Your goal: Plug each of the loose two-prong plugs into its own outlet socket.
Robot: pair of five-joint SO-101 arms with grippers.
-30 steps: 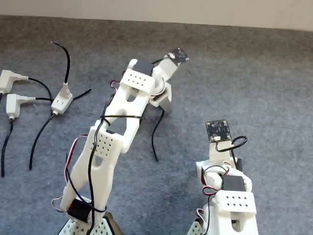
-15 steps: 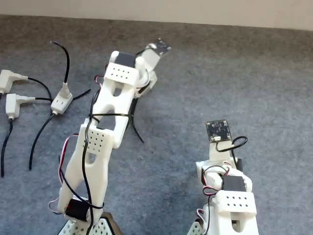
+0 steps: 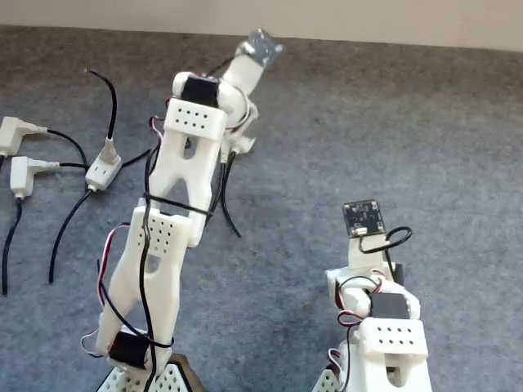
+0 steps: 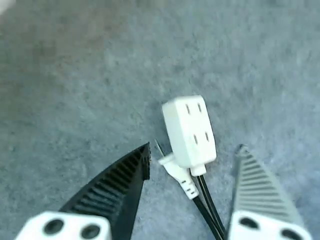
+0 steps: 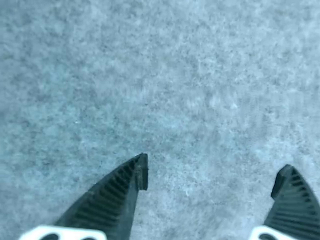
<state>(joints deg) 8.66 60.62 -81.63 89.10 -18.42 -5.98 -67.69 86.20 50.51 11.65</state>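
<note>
Left end effector (image 4: 194, 148) is released, jaws part open, above the white socket (image 4: 189, 131). The socket's long axis runs lengthwise between the jaws, with a loose plug (image 4: 176, 173) just beside its cord end. Right end effector (image 5: 215, 164) is released over grey tabletop (image 5: 150, 75), low right in the high view. Left arm is nearer.

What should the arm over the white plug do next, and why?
Probably lower the left gripper a little. Its jaws stand open, and the loose plug lies between them beside the outlet socket, not yet held.
</note>
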